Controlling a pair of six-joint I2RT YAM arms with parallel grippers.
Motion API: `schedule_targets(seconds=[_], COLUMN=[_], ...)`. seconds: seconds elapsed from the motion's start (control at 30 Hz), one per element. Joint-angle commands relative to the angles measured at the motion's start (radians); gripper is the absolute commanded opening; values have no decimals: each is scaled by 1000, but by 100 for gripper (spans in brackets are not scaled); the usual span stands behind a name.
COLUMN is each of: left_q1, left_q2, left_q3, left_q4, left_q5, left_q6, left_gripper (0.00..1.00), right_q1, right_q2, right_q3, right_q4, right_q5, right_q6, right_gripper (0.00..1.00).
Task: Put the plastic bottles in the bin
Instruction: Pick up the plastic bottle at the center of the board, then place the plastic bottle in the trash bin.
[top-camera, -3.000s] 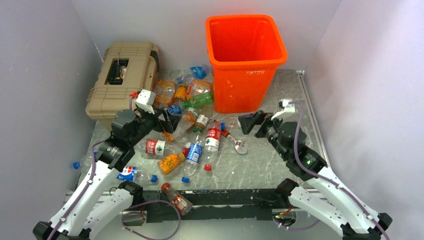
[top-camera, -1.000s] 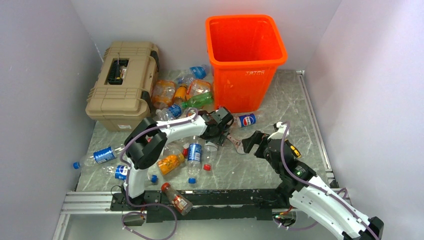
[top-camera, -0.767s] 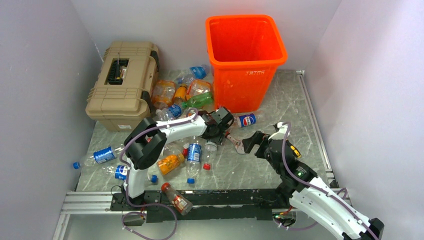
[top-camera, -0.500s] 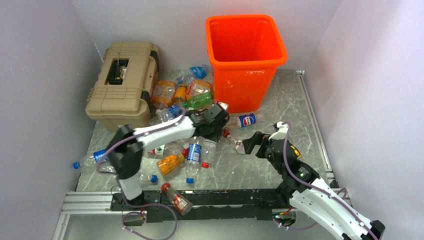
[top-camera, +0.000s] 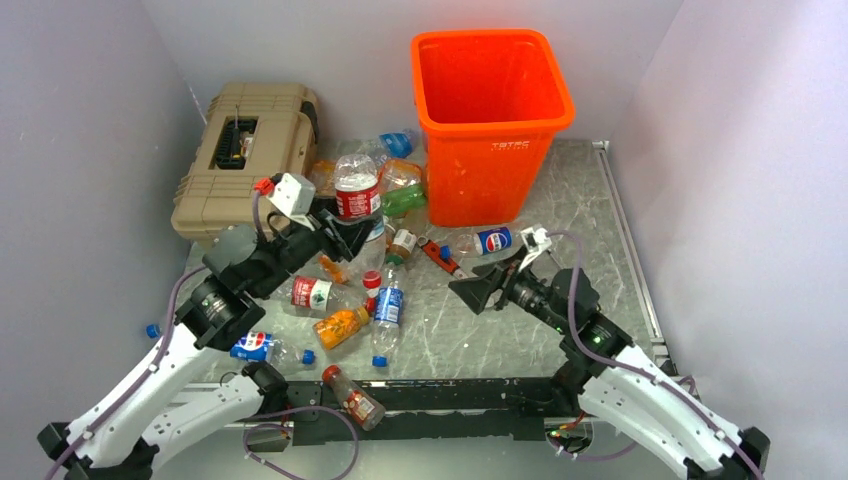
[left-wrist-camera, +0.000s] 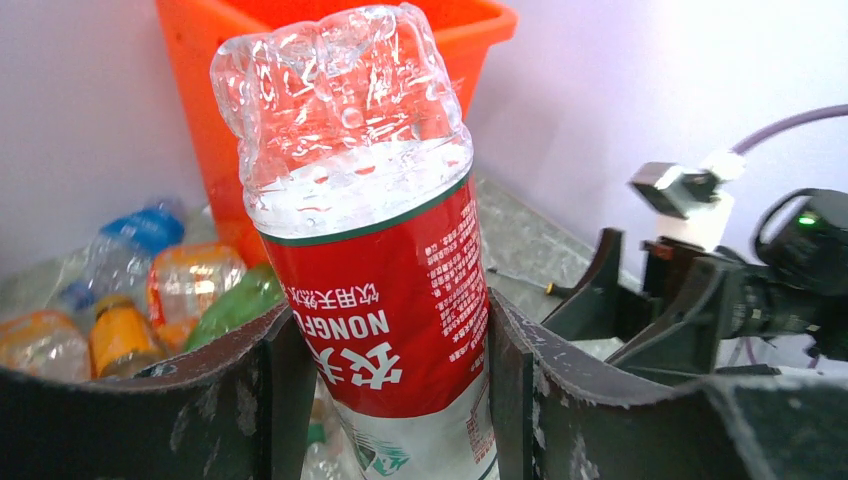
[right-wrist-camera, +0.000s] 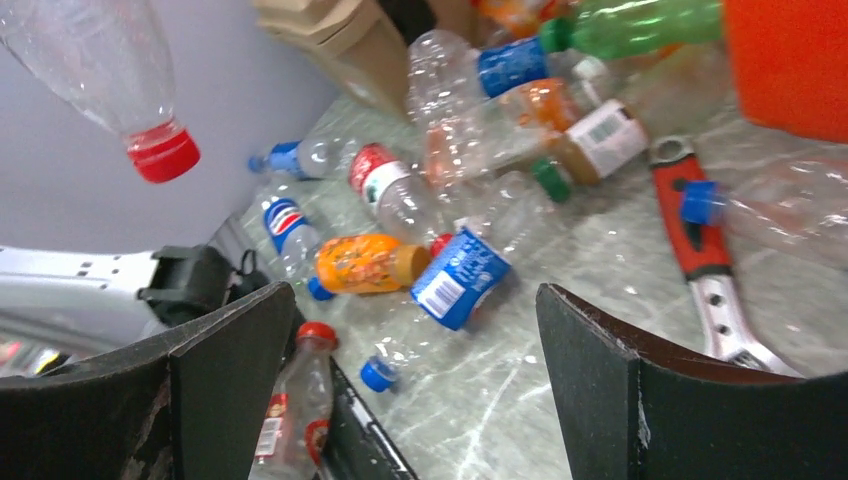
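While the two arm bases are sitting at the near edge, a red-capped bottle (top-camera: 352, 396) is lying across the black rail (top-camera: 450, 398) between them. Beyond it, loose plastic bottles (top-camera: 388, 306) are lying scattered over the grey marbled desk (top-camera: 560, 200), among them an orange-tinted bottle (top-camera: 342, 325). The right claw (top-camera: 478, 293) is hovering well above the desk, jaws spread wide and gripping nothing, close to a red-handled wrench (top-camera: 440, 257). The left claw (top-camera: 350, 230) is pinching a red-labelled clear bottle (top-camera: 357, 197) around its label, cap pointing downward, and is holding it above the pile. Farther back, a tan toolbox (top-camera: 245, 160) is standing at the left, and the orange bin (top-camera: 492, 100) is standing upright against the far wall, well apart from the held bottle.
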Motion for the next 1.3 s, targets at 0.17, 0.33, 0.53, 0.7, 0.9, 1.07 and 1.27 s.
schedule_targets(seconds=[0.17,0.33,0.53,0.7,0.9,1.07,1.27], left_q1=[197,200,200,199,198,199,198], left_q2=[8,14,17,9,20,31,39], left_q3=[-48,-108,-104,-127,-147,-163,-161], left_q4=[319,519,530,582,647,687,692], left_q5=[544,600,604,583,583,578,578], left_q6=[-153,-342,-388,-426,-454,-468,-466], left_gripper=[47,48,48,47,46,46,45], right_q1=[171,303,354,368,391,399,406], right_q2=[216,292,374,431,472,507,525], right_q3=[73,139,205,240,277,306,319], right_q4=[394,470,536,607,618,614,589], right_q5=[-51,-2,11,-1,-8,-29,-48], right_q6=[-11,-88,-71,-48,-57,-54,-53], right_gripper=[93,97,96,94,89,81,66])
